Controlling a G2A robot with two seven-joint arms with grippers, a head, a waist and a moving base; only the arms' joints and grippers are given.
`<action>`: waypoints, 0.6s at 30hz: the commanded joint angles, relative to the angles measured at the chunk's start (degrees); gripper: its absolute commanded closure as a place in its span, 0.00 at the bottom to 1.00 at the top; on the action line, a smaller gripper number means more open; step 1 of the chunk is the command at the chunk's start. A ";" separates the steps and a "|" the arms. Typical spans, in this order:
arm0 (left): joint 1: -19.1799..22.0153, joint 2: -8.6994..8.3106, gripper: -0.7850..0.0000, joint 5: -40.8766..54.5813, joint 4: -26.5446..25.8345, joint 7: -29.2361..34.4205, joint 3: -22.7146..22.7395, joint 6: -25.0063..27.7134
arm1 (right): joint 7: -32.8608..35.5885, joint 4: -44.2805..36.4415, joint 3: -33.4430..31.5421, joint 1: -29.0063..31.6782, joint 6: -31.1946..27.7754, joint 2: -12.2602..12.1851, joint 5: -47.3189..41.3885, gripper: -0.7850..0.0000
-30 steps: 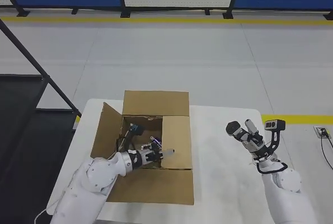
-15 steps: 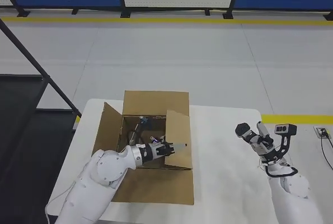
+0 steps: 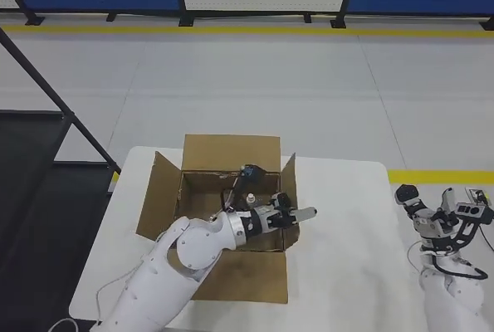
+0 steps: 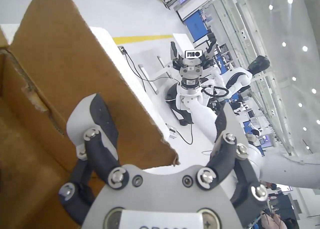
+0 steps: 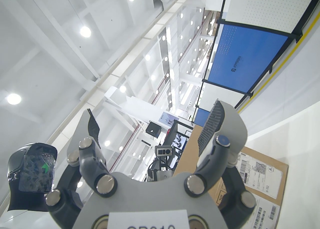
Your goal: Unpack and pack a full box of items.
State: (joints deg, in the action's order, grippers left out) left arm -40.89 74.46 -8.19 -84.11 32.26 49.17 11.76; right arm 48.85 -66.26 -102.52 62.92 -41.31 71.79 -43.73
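The box (image 3: pixel 230 153) sits on the left half of the table (image 3: pixel 346 249) with its flaps folded out. Inside it I can make out a small white-capped bottle past my own arm. My left gripper (image 4: pixel 161 104) is at the right flap (image 3: pixel 290 178), jaws spread wide astride its edge, gripping nothing. Far right, my right gripper (image 3: pixel 436 212) hangs raised, wide open and empty. I judge the opening nearly done and the unpacking and repacking not yet begun.
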 commanded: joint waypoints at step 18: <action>9.99 8.31 0.00 2.91 19.88 -2.37 -13.33 -4.62 | -0.33 1.16 -1.60 1.17 1.21 -1.08 0.69 0.00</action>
State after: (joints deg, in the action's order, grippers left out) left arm -31.02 82.59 -5.33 -64.71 30.06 35.76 6.93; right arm 48.65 -65.02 -104.29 64.25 -40.26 70.72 -43.05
